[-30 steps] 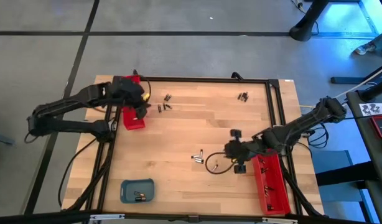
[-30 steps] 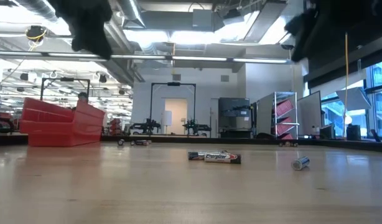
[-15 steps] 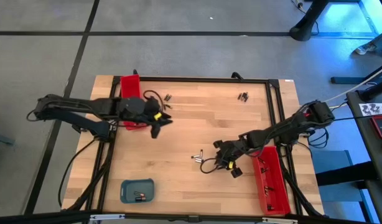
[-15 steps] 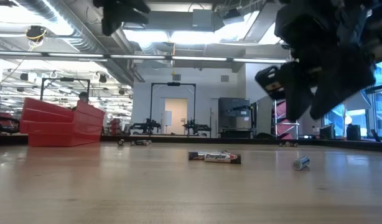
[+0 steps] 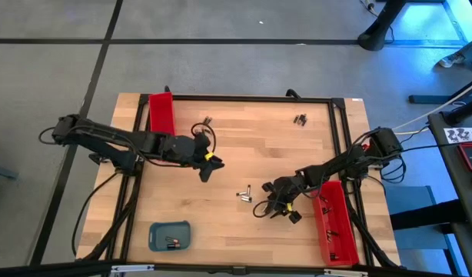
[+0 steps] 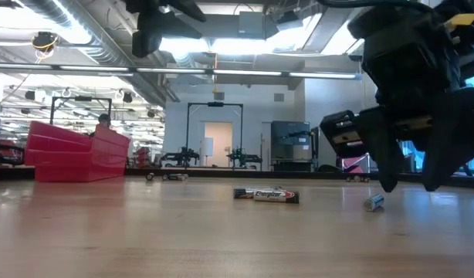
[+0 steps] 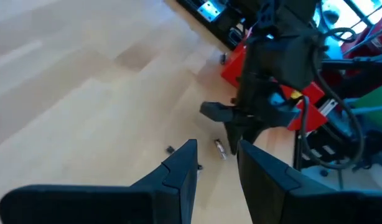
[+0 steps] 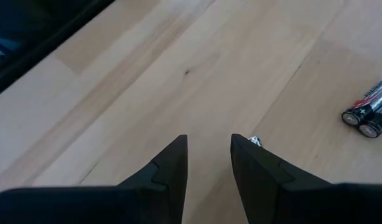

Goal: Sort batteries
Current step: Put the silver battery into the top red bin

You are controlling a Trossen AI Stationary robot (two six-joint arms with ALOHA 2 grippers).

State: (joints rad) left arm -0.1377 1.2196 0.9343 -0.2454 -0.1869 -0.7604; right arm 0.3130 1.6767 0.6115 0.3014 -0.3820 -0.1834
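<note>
Two batteries (image 5: 244, 194) lie side by side near the table's middle, and show as a pair (image 6: 266, 195) in the low view. A single small battery (image 6: 374, 202) lies on the wood just below my right gripper (image 6: 411, 184). That gripper is open, tipped downward, its fingertips a little above the table beside this cell (image 8: 254, 141). My left gripper (image 5: 207, 171) hangs open over the table's left middle with nothing between its fingers (image 7: 186, 163). More batteries (image 5: 207, 121) (image 5: 300, 119) lie near the far edge.
One long red tray (image 5: 161, 112) lies at the far left and another (image 5: 334, 225) along the right edge. A small blue-grey tray (image 5: 171, 235) with batteries in it sits near the front left. A black frame rail (image 5: 251, 98) borders the table.
My left gripper has left the red tray at the far left and swung toward the table's middle. My right gripper has come down and toward the table's front, tipping its fingers downward, until it is just above the single battery. The batteries have stayed where they were.
</note>
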